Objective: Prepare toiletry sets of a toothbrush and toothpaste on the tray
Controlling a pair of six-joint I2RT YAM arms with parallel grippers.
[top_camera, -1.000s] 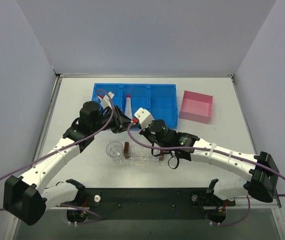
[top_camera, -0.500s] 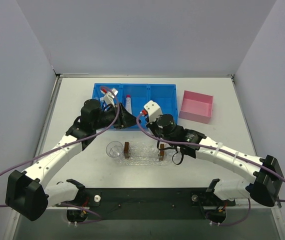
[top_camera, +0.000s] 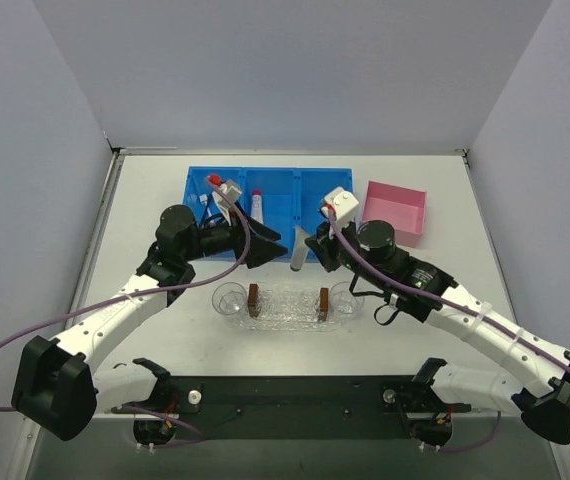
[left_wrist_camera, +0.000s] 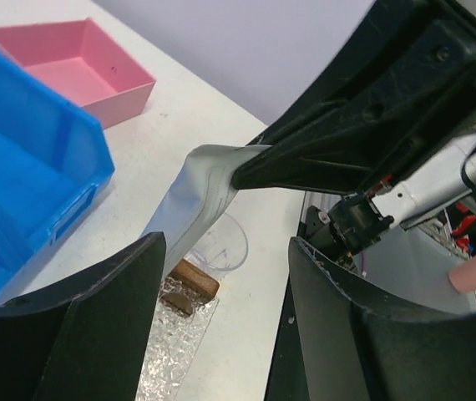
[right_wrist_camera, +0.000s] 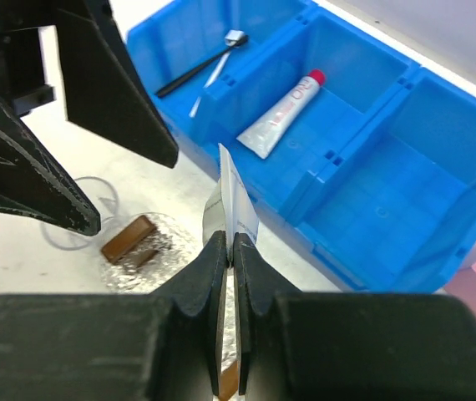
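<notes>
white table (top_camera: 495, 205), right wrist shows pinched toothpaste (right_wrist_camera: 235, 205)

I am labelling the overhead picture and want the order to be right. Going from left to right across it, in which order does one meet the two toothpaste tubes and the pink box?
red-capped toothpaste tube lying in the blue bin → other toothpaste tube, held by the right gripper → pink box
</notes>
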